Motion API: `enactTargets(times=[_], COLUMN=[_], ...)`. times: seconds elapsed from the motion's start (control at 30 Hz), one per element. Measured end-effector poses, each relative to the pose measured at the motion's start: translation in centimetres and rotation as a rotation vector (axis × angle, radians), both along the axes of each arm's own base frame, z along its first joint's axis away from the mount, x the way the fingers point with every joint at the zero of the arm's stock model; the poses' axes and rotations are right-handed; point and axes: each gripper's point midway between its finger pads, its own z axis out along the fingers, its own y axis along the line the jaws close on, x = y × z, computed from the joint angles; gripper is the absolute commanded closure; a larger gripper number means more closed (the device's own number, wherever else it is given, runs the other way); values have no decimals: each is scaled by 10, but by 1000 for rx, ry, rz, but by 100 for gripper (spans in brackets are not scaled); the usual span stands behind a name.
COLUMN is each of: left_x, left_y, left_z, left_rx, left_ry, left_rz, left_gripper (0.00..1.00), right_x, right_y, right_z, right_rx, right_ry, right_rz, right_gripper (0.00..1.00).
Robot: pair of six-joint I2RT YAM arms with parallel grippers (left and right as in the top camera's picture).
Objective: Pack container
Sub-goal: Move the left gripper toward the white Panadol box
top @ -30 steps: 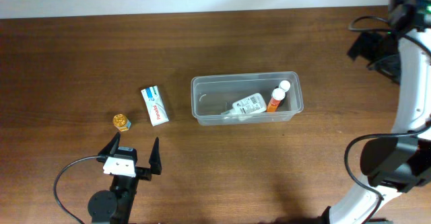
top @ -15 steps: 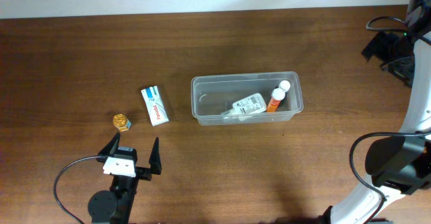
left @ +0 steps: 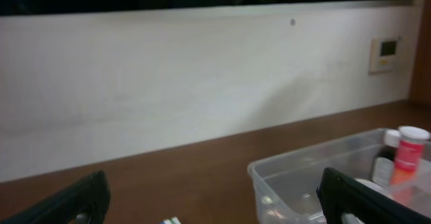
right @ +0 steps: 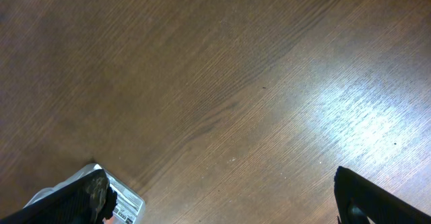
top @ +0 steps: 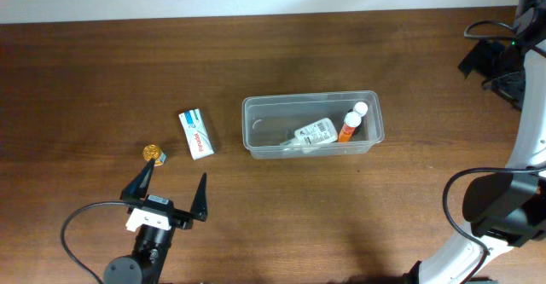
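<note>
Left fingers (top: 143,180) apart near box (top: 196,133); right fingers (right: 91,194) apart; container (top: 311,97) holds bottles (top: 317,132)

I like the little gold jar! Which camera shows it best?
The overhead view: the gold jar sits in plain sight on the table, near the white box. Neither wrist view shows it.

Container (top: 311,97) sits mid-surface (top: 94,71), a bit right of ctr. Inside, in its right half: one bottle (top: 317,132) lying flat, 2nd bottle (top: 351,122) just right of it. Box (top: 196,133) is left of container, apart. Jar (top: 153,153) is further left and nearer the front. Left gripper (top: 176,172) is in front of box and jar, jar by its left fingertip. Right gripper (right: 222,197) is over the far right-rear of the surface.
</note>
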Motion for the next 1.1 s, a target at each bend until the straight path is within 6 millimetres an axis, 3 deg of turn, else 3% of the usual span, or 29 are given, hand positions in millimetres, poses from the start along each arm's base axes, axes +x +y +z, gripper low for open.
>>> enactTargets(times=[0.13, 0.27, 0.4, 0.53, 0.63, 0.7, 0.87, 1.0, 1.1], left_x=[-2, 2, 24, 52, 65, 74, 83, 111, 119], left_y=[-2, -4, -8, -24, -30, -28, -9, -6, -8], left_z=[13, 30, 42, 66, 70, 65, 30, 23, 13], left_rx=[2, 11, 21, 19, 12, -4, -38, -43, -58], left_ry=[56, 244, 414, 461, 515, 601, 980, 1075, 1115], left_rz=[-15, -25, -49, -153, -196, -178, -50, -25, -35], left_gripper=[1, 0, 1, 1, 1, 1, 1, 1, 1], right_x=[0, 0, 0, 0, 0, 0, 0, 0, 0], right_y=[0, 0, 0, 0, 0, 0, 0, 0, 0], right_z=[0, 0, 0, 0, 0, 0, 0, 0, 0], right_rx=[0, 1, 1, 1, 2, 1, 1, 1, 1], right_ry=[-1, -1, -2, -2, -1, -1, -1, -2, -2], right_rz=[-2, -4, -6, -6, -7, -6, -6, -6, -6], right_gripper=[2, 2, 2, 2, 2, 2, 2, 2, 2])
